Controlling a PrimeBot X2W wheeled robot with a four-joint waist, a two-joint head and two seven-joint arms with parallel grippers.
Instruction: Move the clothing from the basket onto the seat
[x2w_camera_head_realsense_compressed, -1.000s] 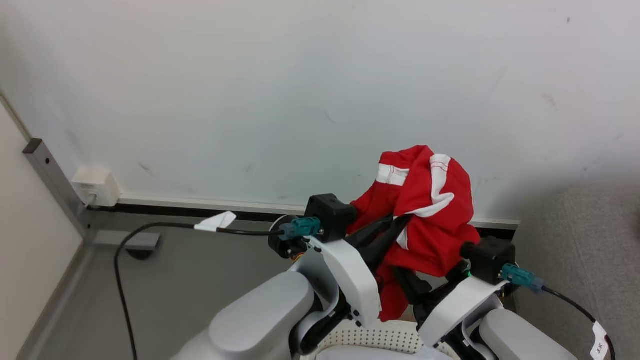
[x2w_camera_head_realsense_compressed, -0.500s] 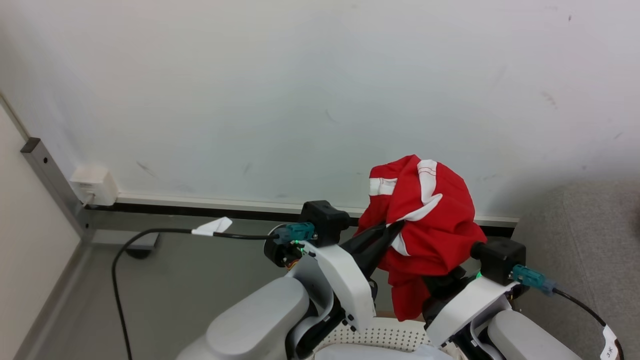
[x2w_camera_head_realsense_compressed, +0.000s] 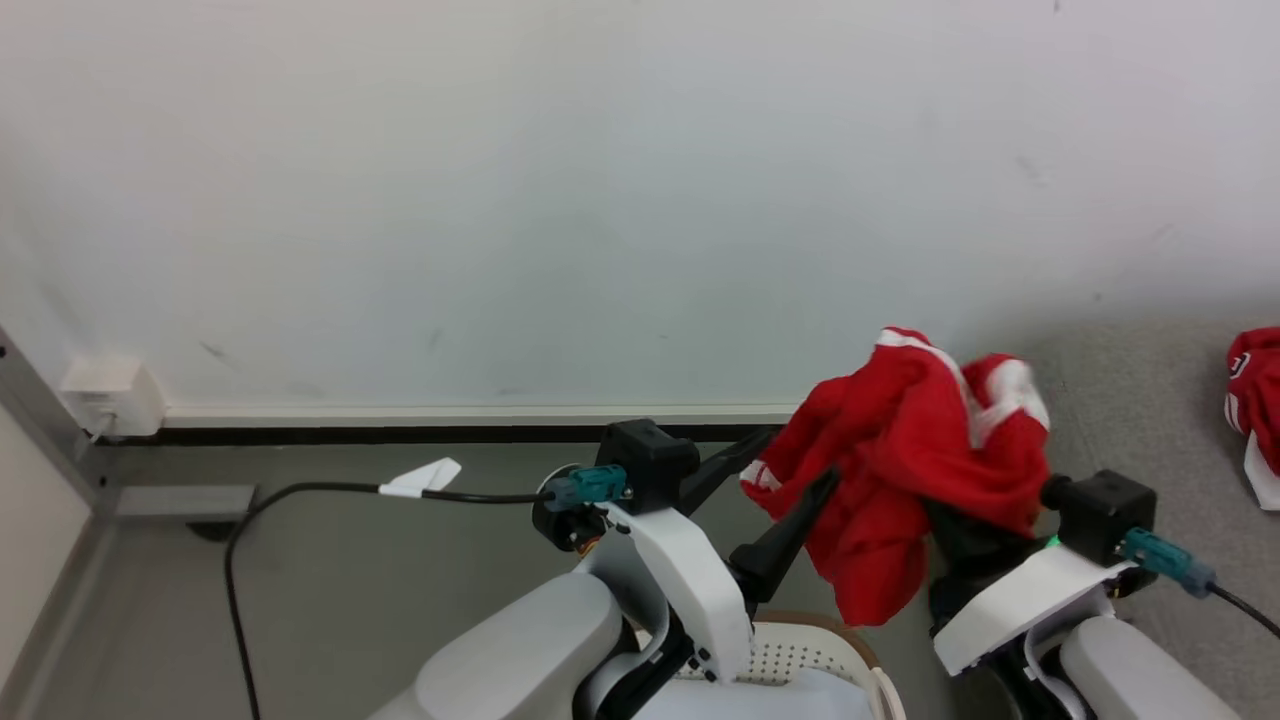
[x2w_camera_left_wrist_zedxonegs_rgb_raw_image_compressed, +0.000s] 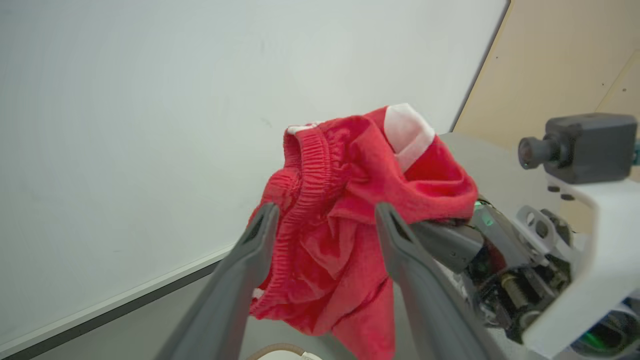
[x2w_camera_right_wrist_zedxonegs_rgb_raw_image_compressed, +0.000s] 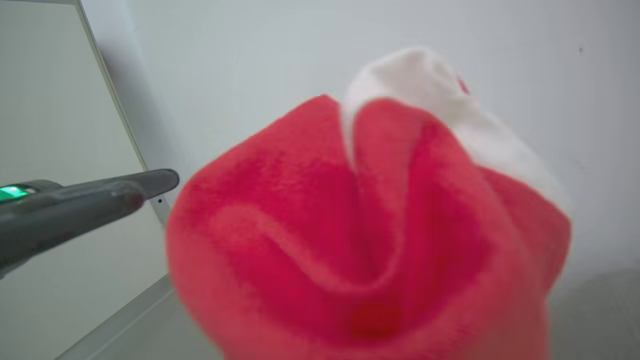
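The clothing (x2w_camera_head_realsense_compressed: 910, 470), a crumpled red garment with white panels, hangs in the air over my right gripper (x2w_camera_left_wrist_zedxonegs_rgb_raw_image_compressed: 445, 242), which looks shut on it; the fingertips are buried in the cloth. In the right wrist view the clothing (x2w_camera_right_wrist_zedxonegs_rgb_raw_image_compressed: 360, 230) blocks most of the picture. My left gripper (x2w_camera_head_realsense_compressed: 785, 470) stands open just left of the garment, its fingers (x2w_camera_left_wrist_zedxonegs_rgb_raw_image_compressed: 260, 235) apart and gripping nothing. The basket (x2w_camera_head_realsense_compressed: 790, 655), white and perforated with a brown rim, lies below between my arms. The grey seat (x2w_camera_head_realsense_compressed: 1130, 400) spreads out at the right.
Another red and white garment (x2w_camera_head_realsense_compressed: 1255, 400) lies on the seat at the far right edge. A white wall stands close ahead over a grey floor. A black cable with a white tag (x2w_camera_head_realsense_compressed: 425, 472) runs from my left wrist to the left, then bends down out of view.
The head view has swung right, bringing in more of the seat. My left gripper has opened and let go of the clothing, which now hangs from the right gripper alone, nearer the seat.
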